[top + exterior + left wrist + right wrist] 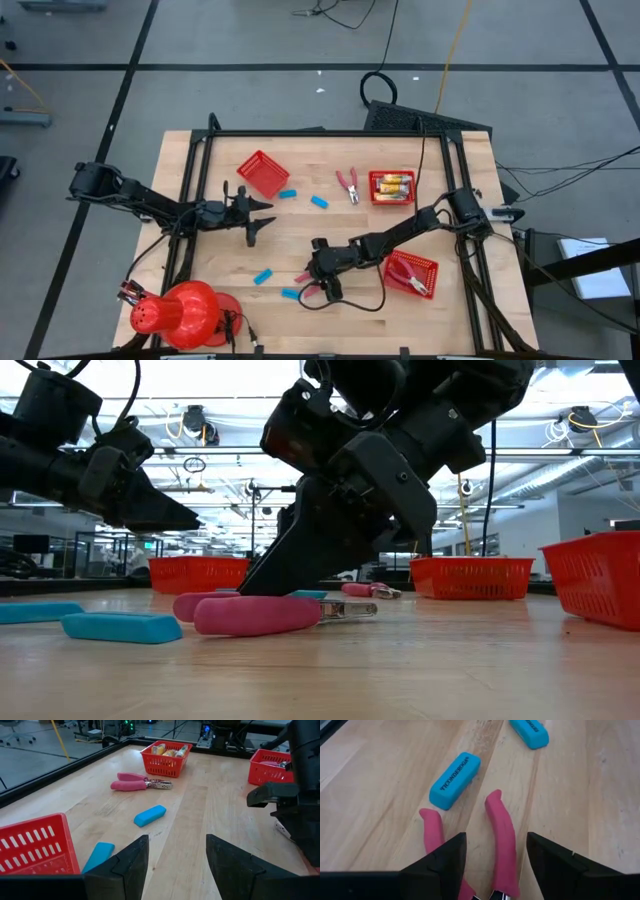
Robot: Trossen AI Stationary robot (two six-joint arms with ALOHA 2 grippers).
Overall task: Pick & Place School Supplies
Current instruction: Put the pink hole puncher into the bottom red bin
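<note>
R gripper [492, 865] sits low over the pink-handled pliers [501, 837], fingers spread w/ the handles lying between them, nothing gripped yet. Pliers lie flat on the table [290, 235], just beside a blue Ticonderoga eraser [455, 780], well apart from the basket [412, 274] that already holds a similar tool. To do this well, prob. best to drop straight down, close across both handles near the pivot so they don't splay, and keep clear of that eraser. L gripper [175, 865] waits open, near the empty basket.
</note>
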